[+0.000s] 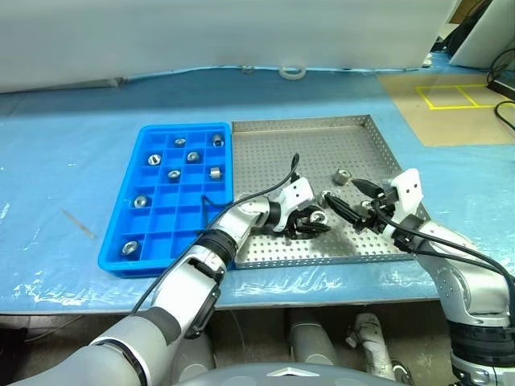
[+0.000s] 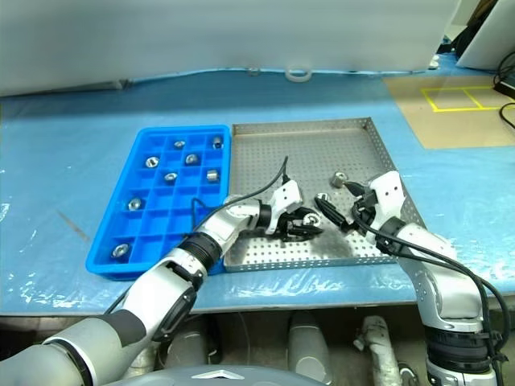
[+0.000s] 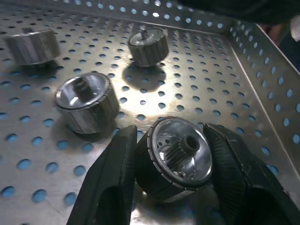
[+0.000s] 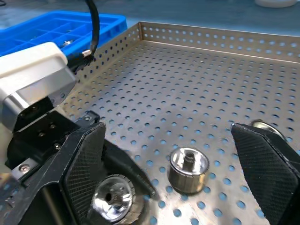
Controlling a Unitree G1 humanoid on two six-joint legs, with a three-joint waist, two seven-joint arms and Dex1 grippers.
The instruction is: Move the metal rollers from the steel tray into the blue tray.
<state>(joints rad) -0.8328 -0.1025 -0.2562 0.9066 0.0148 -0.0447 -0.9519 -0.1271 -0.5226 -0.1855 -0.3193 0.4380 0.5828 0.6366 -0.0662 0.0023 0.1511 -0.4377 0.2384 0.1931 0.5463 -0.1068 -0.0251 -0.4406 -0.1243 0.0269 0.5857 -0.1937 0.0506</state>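
We see the left hand (image 3: pixel 171 187) pinching a metal roller (image 3: pixel 176 159) on the steel tray (image 1: pixel 322 145) near its front rim; the right hand (image 4: pixel 183 173), spread wide, straddles another roller (image 4: pixel 187 169) just beside.

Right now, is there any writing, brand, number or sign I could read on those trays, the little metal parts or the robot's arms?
None: no readable text on the blue tray, the steel tray, the metal rollers or the arms.
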